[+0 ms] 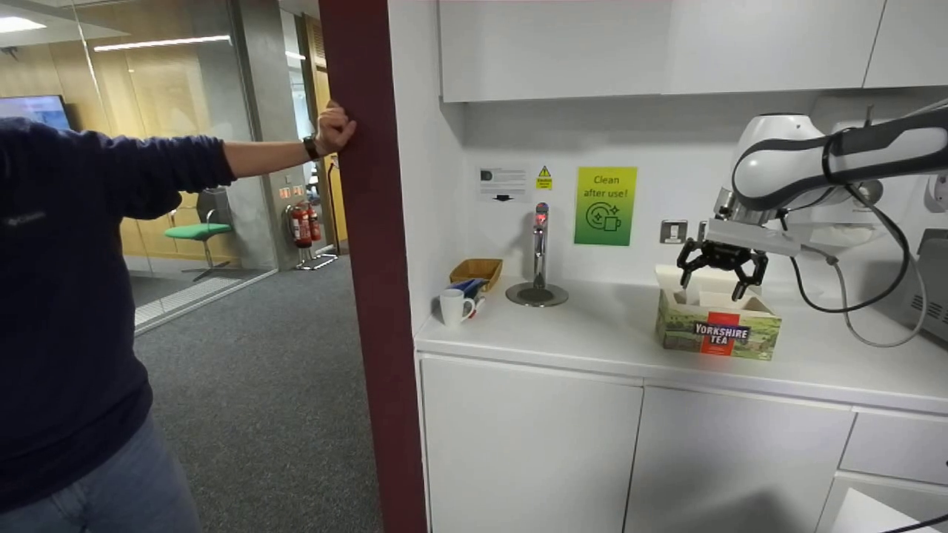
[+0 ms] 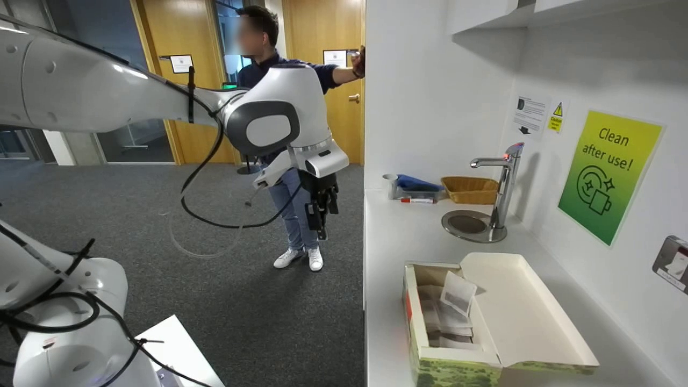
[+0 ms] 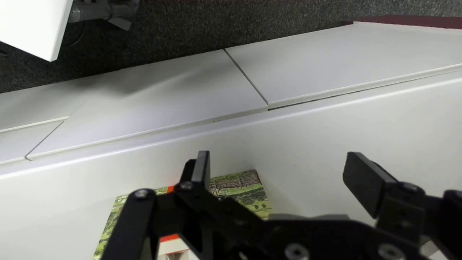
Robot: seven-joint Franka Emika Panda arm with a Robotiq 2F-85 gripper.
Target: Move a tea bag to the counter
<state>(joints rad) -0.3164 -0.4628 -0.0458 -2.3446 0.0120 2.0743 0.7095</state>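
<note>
An open Yorkshire Tea box (image 1: pixel 681 333) stands on the white counter (image 1: pixel 592 329). An exterior view shows its lid folded back and several tea bags inside the box (image 2: pixel 457 374). One pale tea bag (image 2: pixel 458 293) sticks up tilted above the others. My gripper (image 1: pixel 711 290) is open, with nothing between its fingers. In an exterior view the gripper (image 2: pixel 322 223) hangs in the air out past the counter's front edge, apart from the box. In the wrist view the open fingers (image 3: pixel 278 155) are wide apart, and the box (image 3: pixel 242 189) is partly hidden behind one finger.
A white mug (image 1: pixel 453 307), a brown basket (image 1: pixel 478 272) and a tap (image 1: pixel 540 252) stand at the counter's far end. A wall (image 2: pixel 430 107) closes that end. Cabinets (image 1: pixel 629 48) hang above. A person (image 2: pixel 263 54) stands on the floor beyond.
</note>
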